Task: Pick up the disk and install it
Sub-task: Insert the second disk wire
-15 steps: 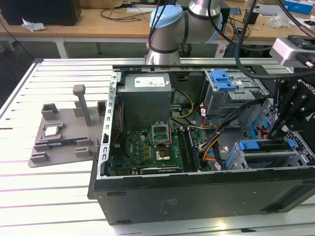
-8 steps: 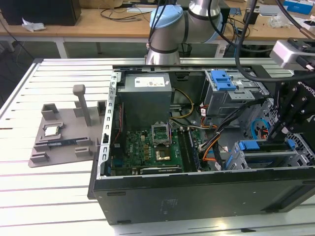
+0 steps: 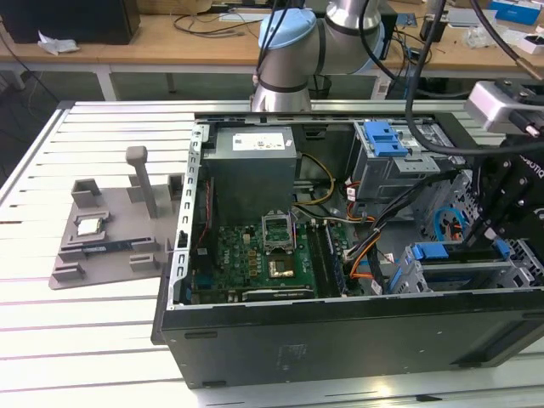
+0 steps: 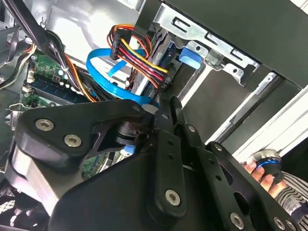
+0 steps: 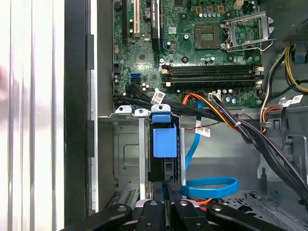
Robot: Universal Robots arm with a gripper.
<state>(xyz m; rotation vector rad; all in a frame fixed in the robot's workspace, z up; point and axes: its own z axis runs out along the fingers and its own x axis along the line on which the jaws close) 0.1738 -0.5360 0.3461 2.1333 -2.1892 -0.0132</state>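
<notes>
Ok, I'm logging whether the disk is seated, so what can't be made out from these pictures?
- Disk faces: in the first wrist view it stands edge-on, blue bracket toward the camera, and the gripper covers its near end.
- Seating depth: in the exterior view the bay's own metal walls hide it.
- Hand: in the second wrist view, cut off by the gripper's body and the picture's edge.

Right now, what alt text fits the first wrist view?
The gripper reaches into an open computer case, meeting the disk with its blue bracket standing in the metal bay. A blue cable loops beside it, below the green motherboard.
</notes>
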